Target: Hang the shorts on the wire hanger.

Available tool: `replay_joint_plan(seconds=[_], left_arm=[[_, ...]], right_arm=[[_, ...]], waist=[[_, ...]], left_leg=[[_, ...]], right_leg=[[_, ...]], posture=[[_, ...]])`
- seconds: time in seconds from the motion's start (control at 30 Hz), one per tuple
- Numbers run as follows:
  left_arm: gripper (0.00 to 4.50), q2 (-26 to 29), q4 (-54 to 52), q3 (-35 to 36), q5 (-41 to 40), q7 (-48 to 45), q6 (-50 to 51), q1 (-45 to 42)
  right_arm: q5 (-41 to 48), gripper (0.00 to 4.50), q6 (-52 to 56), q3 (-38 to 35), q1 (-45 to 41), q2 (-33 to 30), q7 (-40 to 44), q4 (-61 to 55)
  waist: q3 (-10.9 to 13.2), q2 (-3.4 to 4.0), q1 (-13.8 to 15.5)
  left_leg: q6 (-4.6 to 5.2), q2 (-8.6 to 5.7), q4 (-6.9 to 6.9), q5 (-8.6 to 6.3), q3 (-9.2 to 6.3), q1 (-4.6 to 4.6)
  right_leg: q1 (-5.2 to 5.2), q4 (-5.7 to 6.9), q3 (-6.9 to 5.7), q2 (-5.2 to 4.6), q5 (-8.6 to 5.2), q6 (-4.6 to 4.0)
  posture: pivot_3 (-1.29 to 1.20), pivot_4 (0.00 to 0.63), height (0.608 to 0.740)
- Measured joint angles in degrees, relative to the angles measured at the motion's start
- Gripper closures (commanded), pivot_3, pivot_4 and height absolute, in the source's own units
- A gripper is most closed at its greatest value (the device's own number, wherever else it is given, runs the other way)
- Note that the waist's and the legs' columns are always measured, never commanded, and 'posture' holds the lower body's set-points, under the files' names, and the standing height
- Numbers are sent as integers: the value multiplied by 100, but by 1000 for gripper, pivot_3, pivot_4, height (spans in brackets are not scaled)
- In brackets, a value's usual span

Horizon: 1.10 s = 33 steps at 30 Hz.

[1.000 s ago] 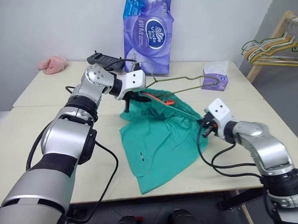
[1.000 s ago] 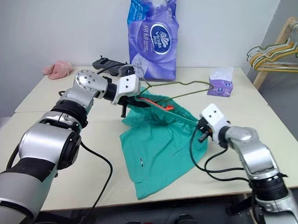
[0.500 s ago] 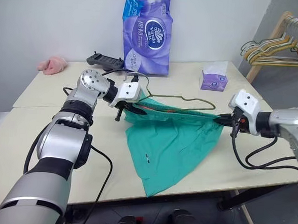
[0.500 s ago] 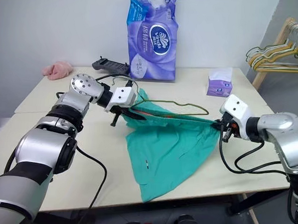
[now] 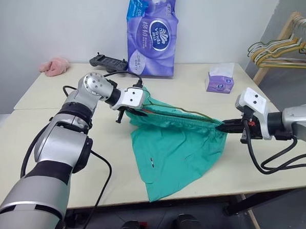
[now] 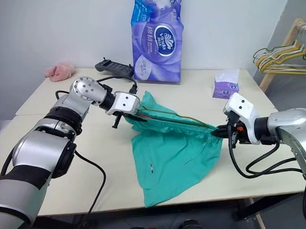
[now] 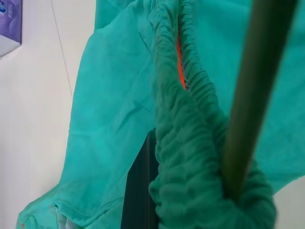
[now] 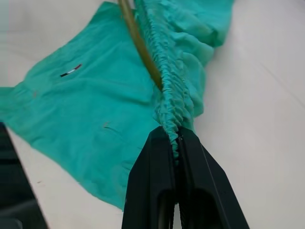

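Right wrist view gives me my right gripper (image 8: 175, 143) with both black fingers pressed together on the gathered waistband of the shorts (image 8: 95, 109), the olive wire hanger (image 8: 140, 45) running along that band just beside the pinch. From the head camera I see my left gripper (image 5: 134, 109) clamped on the opposite end of the same waistband, so the band is pulled taut between my two grippers and lifted above the table (image 5: 49, 140), with the wire hanger lying along it. Taking the shorts as my landmark, their legs drape down from the band onto the table toward its near edge. Behind the shorts stands a purple tissue pack (image 5: 152, 32), a small tissue box (image 5: 220, 79) behind their right end, and a pink fluffy cloth (image 5: 54, 66) far off to their left.
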Motion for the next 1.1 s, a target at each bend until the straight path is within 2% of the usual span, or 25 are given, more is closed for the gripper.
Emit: replay_joint_plan(seconds=[0.3,0.47,0.73,0.87,1.1], left_arm=[[4500,4,12,-186,193,208,-145,0],[4500,25,50,-342,358,413,-255,-34],[4500,2,103,-391,454,552,-244,-112],[4500,-195,132,-392,500,749,-205,-115],[4500,-279,200,-391,514,854,-106,-116]], right_arm=[[317,4482,138,1,-21,-93,66,-182],[323,4482,297,111,-663,-40,56,-132],[181,4482,351,645,-1436,611,-76,287],[-87,4482,257,948,-1825,1162,-199,557],[-819,4482,-362,1394,-1831,1443,-355,868]], waist=[[0,0,-2],[0,0,-14],[-1,1,-13],[-2,2,-23],[-2,2,-20]], left_leg=[[0,0,0,0,0,1],[0,1,-1,0,0,0],[0,0,1,0,-1,-2],[-1,1,0,0,-2,-2],[-2,-1,3,1,-3,-6]], right_leg=[[0,1,1,0,0,0],[-2,1,0,0,0,0],[-2,1,0,-1,0,0],[-5,3,-1,0,0,0],[-6,2,-2,-1,0,0]], posture=[[-176,10,740],[-183,9,740],[-179,8,740],[-172,6,740],[-161,12,740]])
